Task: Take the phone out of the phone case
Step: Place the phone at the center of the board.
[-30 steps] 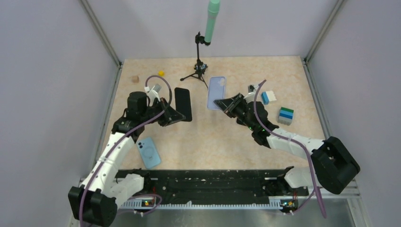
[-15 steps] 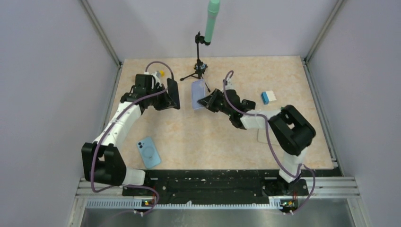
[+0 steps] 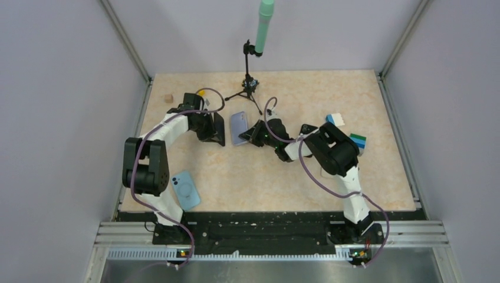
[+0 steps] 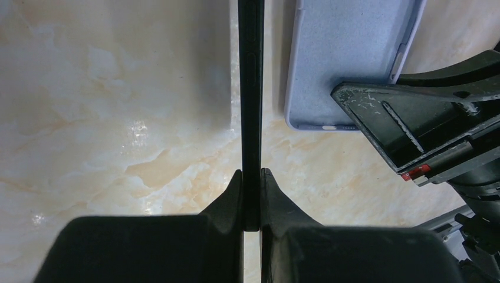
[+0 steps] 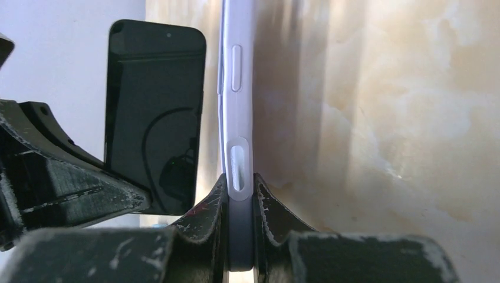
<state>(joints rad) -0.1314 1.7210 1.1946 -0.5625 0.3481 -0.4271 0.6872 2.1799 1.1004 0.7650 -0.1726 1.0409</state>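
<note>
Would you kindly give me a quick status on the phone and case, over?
Left gripper shut on phone. Right gripper shut on case. Phone out of case, side by side, apart. Tripod just behind.

The phone (image 4: 251, 88) sits in the left claw (image 4: 252, 177), just left of the case (image 5: 236, 88) in the right claw (image 5: 239, 180), a tripod (image 3: 250, 88) behind both claws, a second phone (image 3: 186, 190) on the desk (image 3: 265, 183) well before them.

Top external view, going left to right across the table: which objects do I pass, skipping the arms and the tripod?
small brown cube → light blue phone → black phone → lilac case → white-and-blue block → blue-green striped block
</note>
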